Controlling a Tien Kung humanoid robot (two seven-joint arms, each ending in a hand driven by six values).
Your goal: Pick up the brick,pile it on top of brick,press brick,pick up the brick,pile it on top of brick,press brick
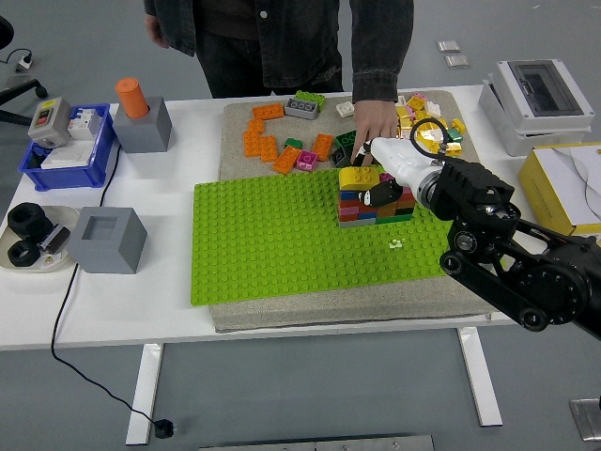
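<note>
Across the middle of the white surface [169,282] lay one grey, rough-looking mat [235,132], and on its near half one bright green studded baseplate [272,244], flat and rectangular. Beyond the surface's far edge stood one person in a dark jacket [282,38], whose hand [374,127] reached down among the loose bricks on the mat's far right part. From the right edge came the one robot arm in view, black and jointed [507,254], ending in the right hand [390,174] with a white shell; it was held just over the brick stack [371,199], fingers spread apart and pointing left, though whether they gripped a brick could not be told. That stack, a blocky pile of yellow, red, blue, green and grey layers, stood on the baseplate's far right corner, with a yellow brick [357,177] on top. Near the surface's left edge sat two grey cube-shaped blocks: one [108,240] toward the near side with a square recess, one [143,127] at the far side carrying an orange cylinder [131,97]. One blue bin [66,155] stood at the far left corner, and one pale dish [28,256] holding black rings lay nearer. Along the mat's far edge lay about six orange bricks [263,141], smooth plastic with round studs, beside mixed green, yellow, white and pink ones.
</note>
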